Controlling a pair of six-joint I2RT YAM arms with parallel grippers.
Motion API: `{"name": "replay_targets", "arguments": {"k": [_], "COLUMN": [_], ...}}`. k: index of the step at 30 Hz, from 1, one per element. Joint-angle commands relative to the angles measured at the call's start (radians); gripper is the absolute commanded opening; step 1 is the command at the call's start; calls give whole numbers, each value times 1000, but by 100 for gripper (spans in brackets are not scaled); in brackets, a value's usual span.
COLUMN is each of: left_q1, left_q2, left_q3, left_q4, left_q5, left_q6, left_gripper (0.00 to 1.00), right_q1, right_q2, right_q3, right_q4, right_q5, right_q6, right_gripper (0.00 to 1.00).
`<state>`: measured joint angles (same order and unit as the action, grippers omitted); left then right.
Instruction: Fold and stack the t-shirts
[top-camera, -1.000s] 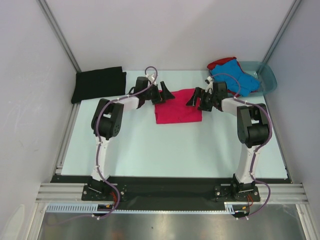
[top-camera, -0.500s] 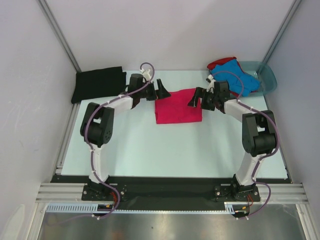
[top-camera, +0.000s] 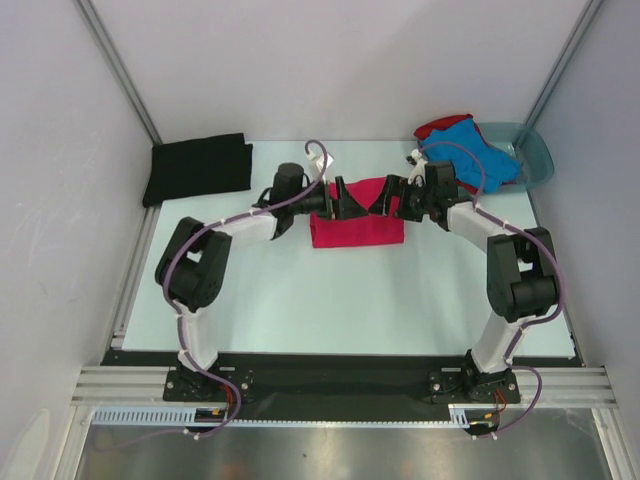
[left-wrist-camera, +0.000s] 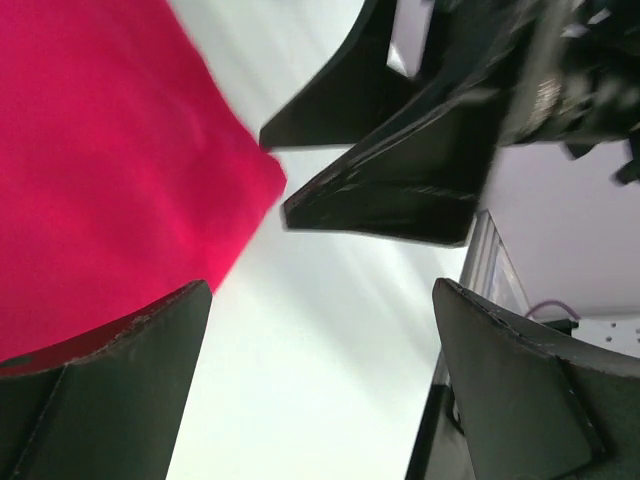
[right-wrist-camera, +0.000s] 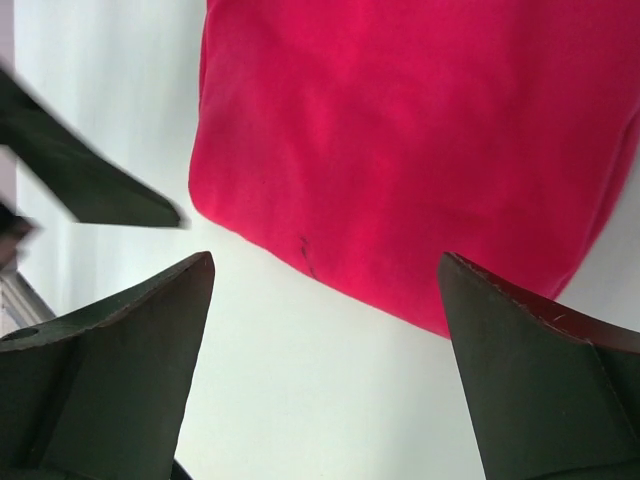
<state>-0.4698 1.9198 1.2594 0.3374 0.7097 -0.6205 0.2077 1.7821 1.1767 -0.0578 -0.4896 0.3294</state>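
A folded magenta-pink t-shirt (top-camera: 357, 228) lies flat on the table's middle back. My left gripper (top-camera: 346, 198) is open and empty over its middle. My right gripper (top-camera: 386, 196) is open and empty over its right part, facing the left one closely. In the left wrist view (left-wrist-camera: 320, 300) the pink shirt (left-wrist-camera: 100, 170) lies left and the right gripper's fingers (left-wrist-camera: 390, 190) show ahead. In the right wrist view (right-wrist-camera: 325, 270) the pink shirt (right-wrist-camera: 420, 130) lies ahead. A folded black shirt (top-camera: 198, 167) lies at the back left. The blue shirt (top-camera: 472, 152) and red shirt (top-camera: 440, 125) are heaped at the back right.
A translucent teal basin (top-camera: 533, 150) stands at the back right corner, with the blue and red shirts spilling over its left side. White walls enclose the table on the left, back and right. A metal rail runs along the table's left edge (top-camera: 135, 270).
Both grippers have risen over the pink shirt, the left one also moving to the right. Both stayed open. The shirts have not moved.
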Motion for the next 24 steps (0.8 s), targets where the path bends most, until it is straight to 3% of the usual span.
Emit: {"name": "replay_targets", "arguments": {"k": [1, 6, 11, 18, 24], "left_q1": [-3, -3, -3, -1, -1], "left_q2": [66, 131, 142, 49, -44], "left_q3": [-66, -66, -51, -21, -83], "left_q4": [112, 114, -9, -317, -298], "left_q5": [60, 48, -108, -441, -483], "left_q6": [-106, -125, -39, 160, 162], "left_gripper": [99, 99, 99, 100, 100], "right_q1": [6, 4, 5, -8, -30], "right_q2": [-18, 17, 14, 5, 143], "right_q3": [-28, -31, -32, -20, 127], "right_q4": [73, 104, 92, 82, 116], "right_q5": [-58, -81, -72, -9, -67], "right_q6": [34, 54, 39, 8, 25], "right_gripper": [100, 100, 100, 100, 100]}}
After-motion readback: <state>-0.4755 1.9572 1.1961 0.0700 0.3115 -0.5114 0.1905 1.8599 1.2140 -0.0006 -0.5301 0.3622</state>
